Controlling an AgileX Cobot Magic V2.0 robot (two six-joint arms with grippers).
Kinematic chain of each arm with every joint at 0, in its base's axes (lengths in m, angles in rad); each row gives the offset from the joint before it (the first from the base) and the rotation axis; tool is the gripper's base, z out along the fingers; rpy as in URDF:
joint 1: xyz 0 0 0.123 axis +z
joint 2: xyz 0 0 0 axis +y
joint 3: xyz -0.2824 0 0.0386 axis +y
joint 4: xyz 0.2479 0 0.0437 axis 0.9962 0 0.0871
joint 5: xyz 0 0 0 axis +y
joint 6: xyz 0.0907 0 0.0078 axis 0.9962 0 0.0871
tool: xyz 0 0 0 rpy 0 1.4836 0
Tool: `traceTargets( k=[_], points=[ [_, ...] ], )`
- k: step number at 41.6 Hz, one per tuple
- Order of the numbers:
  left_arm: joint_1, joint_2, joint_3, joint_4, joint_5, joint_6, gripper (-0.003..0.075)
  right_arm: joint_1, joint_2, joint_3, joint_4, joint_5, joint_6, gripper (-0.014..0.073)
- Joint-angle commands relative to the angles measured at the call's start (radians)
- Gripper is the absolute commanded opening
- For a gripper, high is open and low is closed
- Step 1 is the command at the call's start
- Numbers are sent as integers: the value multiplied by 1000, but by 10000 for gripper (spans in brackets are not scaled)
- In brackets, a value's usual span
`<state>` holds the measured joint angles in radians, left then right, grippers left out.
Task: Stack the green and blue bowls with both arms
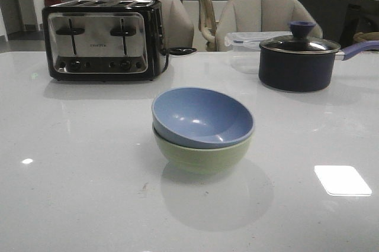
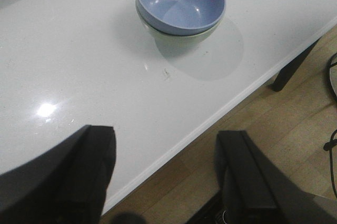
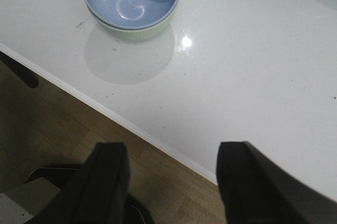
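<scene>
The blue bowl [image 1: 201, 116] sits nested in the green bowl [image 1: 201, 154] mid-bench; stacking looks done. Left hand [image 2: 166, 174] and right hand [image 3: 171, 182] hang released, empty, toward 6 o'clock.

All 3 views share the stacked bowls [image 1: 202, 129].

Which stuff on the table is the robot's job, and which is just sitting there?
For the job: blue bowl, sitting inside the green bowl; left claw and right claw, both open and empty, near the table edge.

Just sitting there: toaster, dark saucepan with a glass lid, clear plastic box behind it.
</scene>
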<state>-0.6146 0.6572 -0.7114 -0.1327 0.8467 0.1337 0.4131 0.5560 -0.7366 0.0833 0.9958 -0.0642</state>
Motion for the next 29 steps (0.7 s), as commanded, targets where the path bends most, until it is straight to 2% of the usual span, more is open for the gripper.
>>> traceTargets(
  k=[1,6,12,16,29],
  points=[
    [-5,-1,-27,-7,-77,-12,401,-3,3,-26,-6,-63,0,328],
    [-5,-1,-27,-7,-77,-12,275,-3,3,-26,-6,-63,0,160],
    [-5,-1,-27,-7,-77,-12,145,-3,3,-26,-6,-64,0,40],
    [-5,-1,-27,-9,-77,-10,97,-3,3,-26,-6,-64,0,40],
    [-5,-1,-27,-9,-77,-10,98,-3,3,-26,-7,-63,0,40]
  ],
)
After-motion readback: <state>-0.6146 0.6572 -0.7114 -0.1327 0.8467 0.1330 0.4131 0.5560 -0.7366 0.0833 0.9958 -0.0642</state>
